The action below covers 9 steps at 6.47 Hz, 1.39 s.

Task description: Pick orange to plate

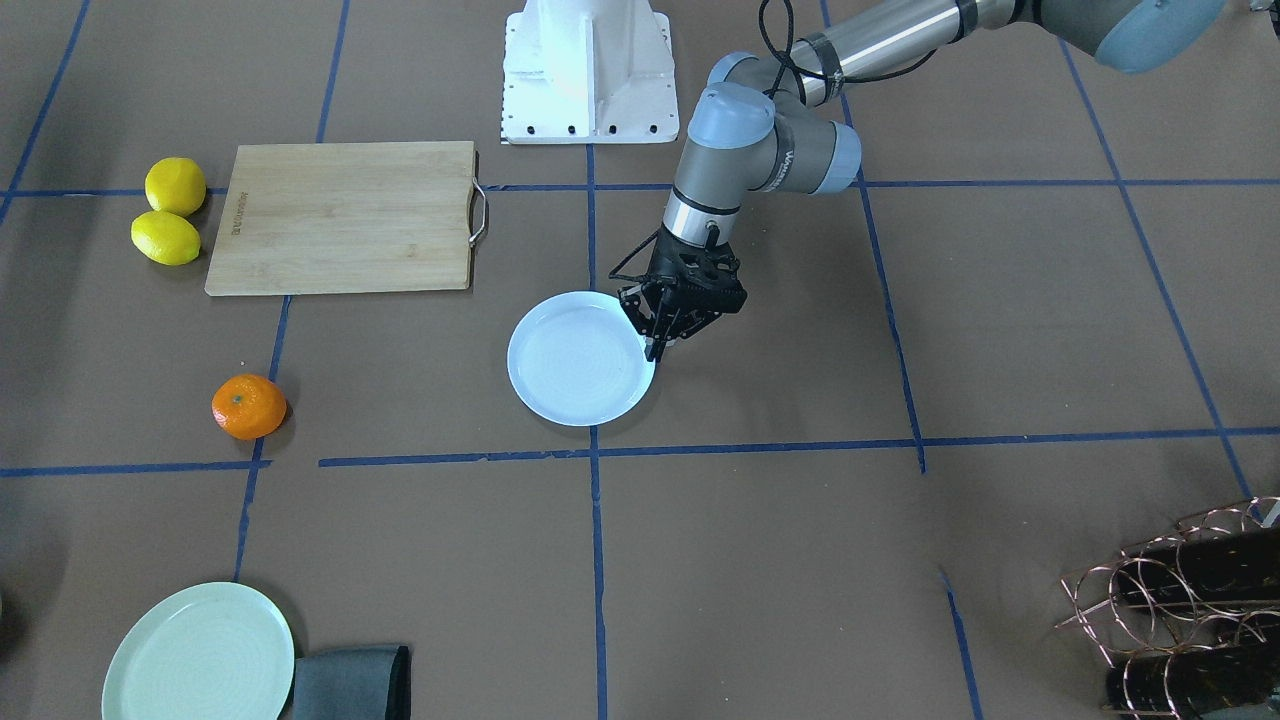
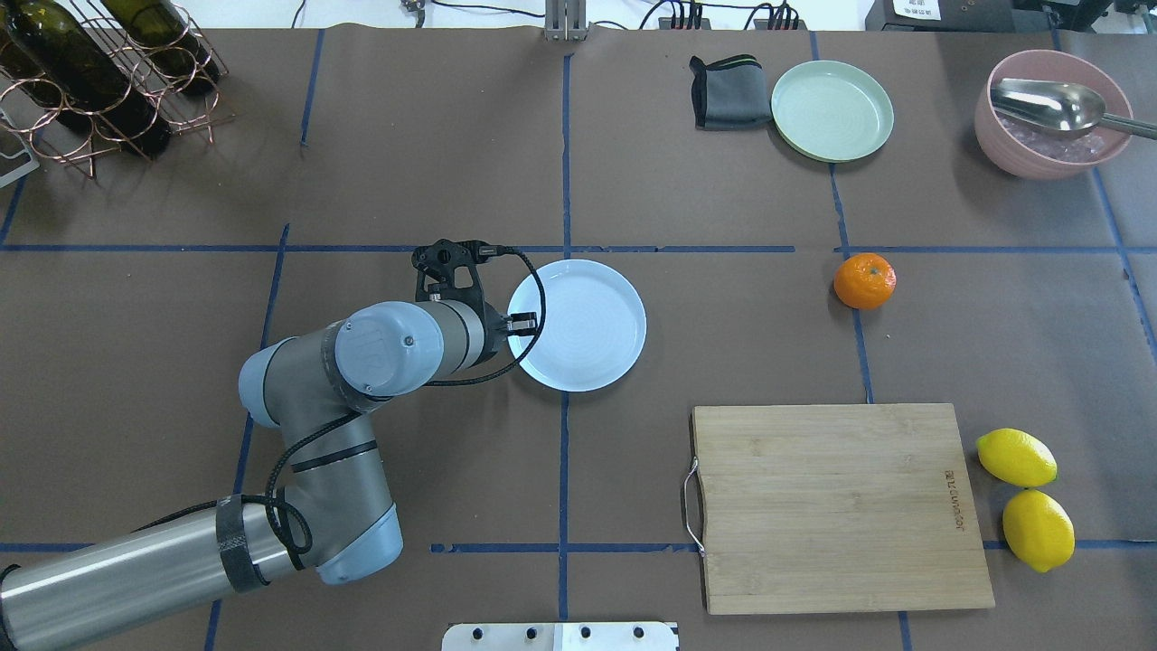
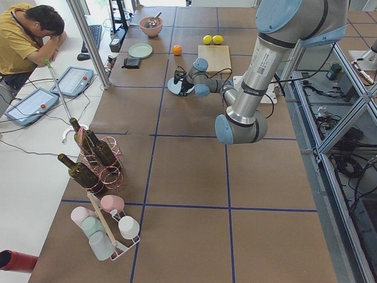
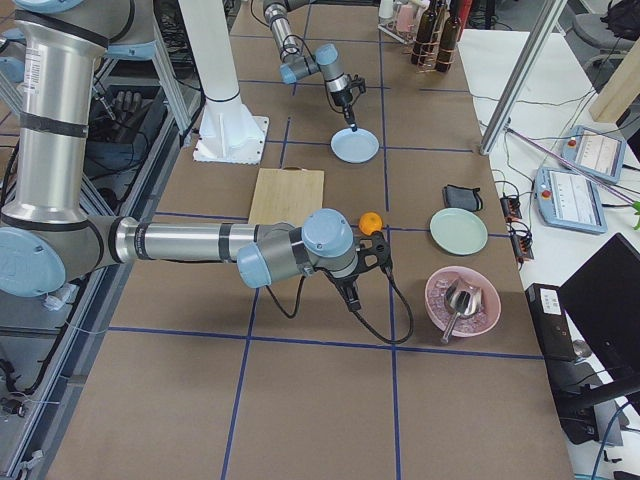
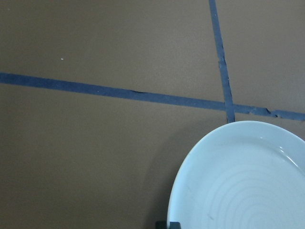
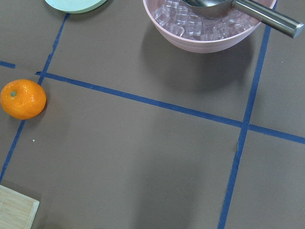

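The orange (image 2: 864,281) lies on the brown table by a blue tape line, well to the right of the pale bluish-white plate (image 2: 578,325). The plate is empty and sits at the table's middle. My left gripper (image 1: 655,348) reaches down to the plate (image 1: 580,358) with its fingers closed on the rim nearest the arm. The left wrist view shows that rim (image 5: 181,200) at its bottom edge. My right gripper (image 4: 350,298) hangs over the table near the orange (image 4: 371,222); whether it is open or shut I cannot tell. The right wrist view has the orange (image 6: 23,98) at its left.
A wooden cutting board (image 2: 836,506) lies near the robot with two lemons (image 2: 1016,457) beside it. A pale green plate (image 2: 832,110), a grey cloth (image 2: 728,92) and a pink bowl (image 2: 1021,149) holding ice and a metal scoop stand far right. A wine rack (image 2: 90,72) is far left.
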Each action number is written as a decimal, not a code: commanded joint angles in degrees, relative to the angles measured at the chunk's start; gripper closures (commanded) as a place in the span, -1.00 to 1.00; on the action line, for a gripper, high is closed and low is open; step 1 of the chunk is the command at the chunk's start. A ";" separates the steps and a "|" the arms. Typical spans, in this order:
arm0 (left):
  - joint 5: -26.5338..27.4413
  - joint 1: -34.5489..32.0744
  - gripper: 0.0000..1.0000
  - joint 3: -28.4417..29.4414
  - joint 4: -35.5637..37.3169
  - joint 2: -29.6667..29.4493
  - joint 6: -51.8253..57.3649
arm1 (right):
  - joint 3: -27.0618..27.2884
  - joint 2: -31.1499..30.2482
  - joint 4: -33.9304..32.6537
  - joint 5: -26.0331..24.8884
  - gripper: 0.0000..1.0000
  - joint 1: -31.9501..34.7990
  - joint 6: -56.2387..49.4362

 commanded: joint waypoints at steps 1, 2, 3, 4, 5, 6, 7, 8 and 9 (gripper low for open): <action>-0.53 -0.50 -0.99 -1.78 0.06 0.15 0.57 | 0.09 0.00 0.08 0.09 -1.00 0.00 -0.50; -3.14 -3.29 -1.00 -4.58 0.84 0.85 4.23 | 0.43 0.09 0.17 0.61 -1.00 0.00 0.11; -9.95 -8.28 -1.00 -9.31 1.89 5.56 12.10 | 1.92 0.17 2.17 0.53 -1.00 -0.09 0.20; -16.37 -14.68 -1.00 -16.40 2.08 13.09 22.01 | 2.11 0.70 3.41 0.09 -1.00 -1.48 0.55; -26.45 -23.36 -1.00 -19.34 2.08 21.08 33.59 | 2.20 4.44 3.08 -0.26 -1.00 -3.32 6.38; -30.37 -31.80 -1.00 -19.37 2.08 27.51 49.02 | 2.54 5.87 3.42 0.26 -1.00 -5.43 14.53; -32.76 -41.19 -1.00 -18.33 2.69 31.58 63.10 | 2.90 6.76 3.51 -1.74 -1.00 -7.97 15.31; -40.88 -48.77 -1.00 -15.62 11.83 31.97 70.29 | 4.99 7.12 3.08 -8.72 -1.00 -12.26 15.40; -41.66 -53.80 -1.00 -14.90 26.11 31.97 80.28 | 4.92 11.12 -0.23 -9.14 -1.00 -16.13 15.58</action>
